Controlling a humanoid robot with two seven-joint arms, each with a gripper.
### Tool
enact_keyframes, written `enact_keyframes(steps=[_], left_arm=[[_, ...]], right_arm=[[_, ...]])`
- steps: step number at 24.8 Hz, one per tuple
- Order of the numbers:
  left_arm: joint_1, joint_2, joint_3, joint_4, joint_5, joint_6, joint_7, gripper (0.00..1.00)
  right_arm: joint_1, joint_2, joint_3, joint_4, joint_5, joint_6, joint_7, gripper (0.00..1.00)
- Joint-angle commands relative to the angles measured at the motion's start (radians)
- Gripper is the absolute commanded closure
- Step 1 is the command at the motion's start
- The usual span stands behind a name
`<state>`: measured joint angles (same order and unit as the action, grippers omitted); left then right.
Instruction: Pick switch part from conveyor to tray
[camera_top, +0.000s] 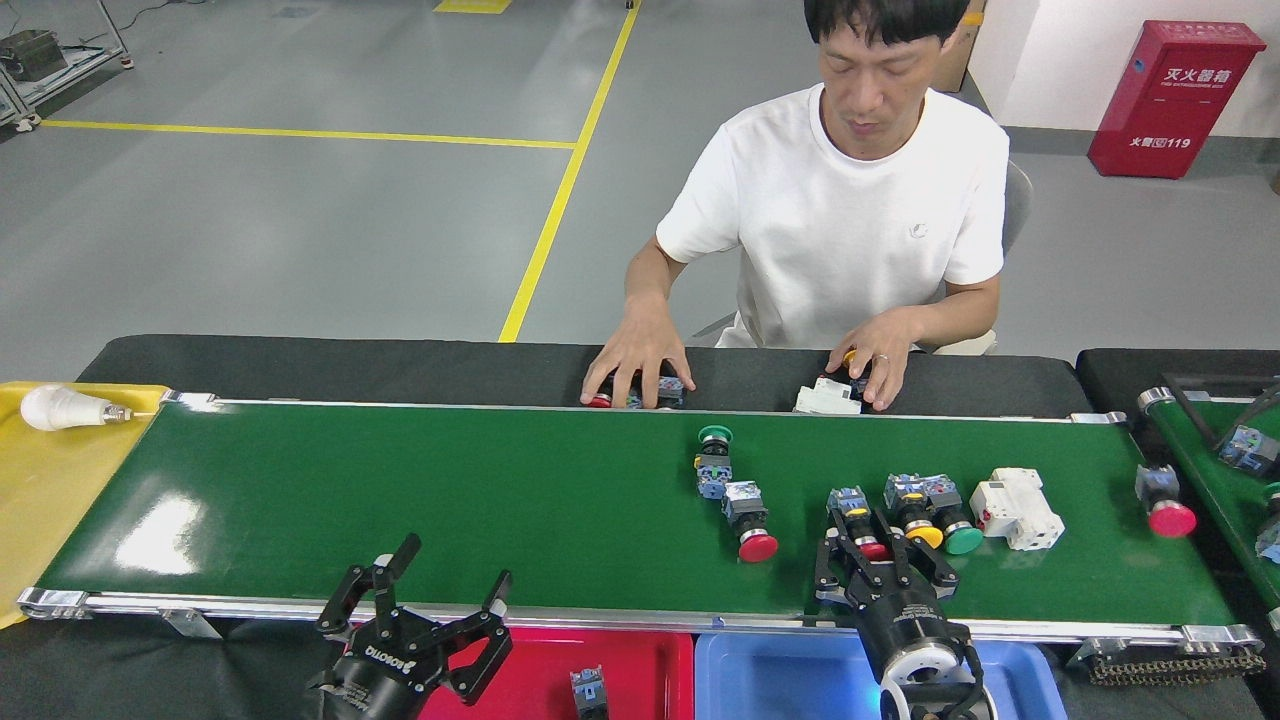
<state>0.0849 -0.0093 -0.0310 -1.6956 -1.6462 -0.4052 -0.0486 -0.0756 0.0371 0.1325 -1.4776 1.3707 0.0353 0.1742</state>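
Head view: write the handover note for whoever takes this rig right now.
Right hand: over the conveyor, fingers either side of a red-capped switch; a firm hold cannot be told.
Left hand: open, empty, at the belt's near rail above the red tray.
On the belt: green-capped switch, red one, yellow and green pair, white block, red switch far right.
Done: one switch part in the red tray.
Left: lift the straddled switch, tray it, then the rest.

Your right gripper (872, 548) straddles a red push-button switch (858, 518) on the conveyor (400, 490), fingers (826, 560) either side; your left gripper (440, 590) hangs open above the red tray (640, 660).
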Motion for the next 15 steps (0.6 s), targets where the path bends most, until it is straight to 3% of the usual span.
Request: enact_keyframes(steps=[1, 4, 6, 8, 10, 12, 15], left_arm=[[-0.030, -0.001, -0.029, 0.013, -0.015, 0.008, -0.020, 0.00], [-0.076, -0.015, -0.053, 0.074, -0.078, 0.011, -0.022, 0.00], [-0.102, -0.034, -0.053, 0.109, -0.106, 0.011, -0.022, 0.00], [-0.122, -0.049, -0.053, 0.134, -0.127, 0.014, -0.024, 0.00], [-0.137, -0.055, -0.053, 0.159, -0.133, 0.029, -0.024, 0.00], [-0.171, -0.057, -0.055, 0.200, -0.133, 0.051, -0.025, 0.00], [-0.235, -0.057, -0.083, 0.275, -0.136, 0.066, -0.025, 0.00]], right_arm=[[0.007, 0.000, 0.001, -0.038, -0.005, -0.038, 0.008, 0.82], [0.091, -0.005, 0.002, -0.162, -0.036, -0.138, 0.010, 0.82], [0.200, -0.009, 0.001, -0.269, -0.065, -0.274, 0.010, 0.82], [0.280, -0.014, 0.001, -0.296, -0.078, -0.430, 0.007, 0.81], [0.303, -0.013, -0.004, -0.293, -0.107, -0.626, 0.007, 0.81], [0.307, -0.013, -0.008, -0.293, -0.193, -0.821, 0.010, 0.79], [0.293, -0.010, -0.005, -0.291, -0.231, -0.821, 0.018, 0.77]])
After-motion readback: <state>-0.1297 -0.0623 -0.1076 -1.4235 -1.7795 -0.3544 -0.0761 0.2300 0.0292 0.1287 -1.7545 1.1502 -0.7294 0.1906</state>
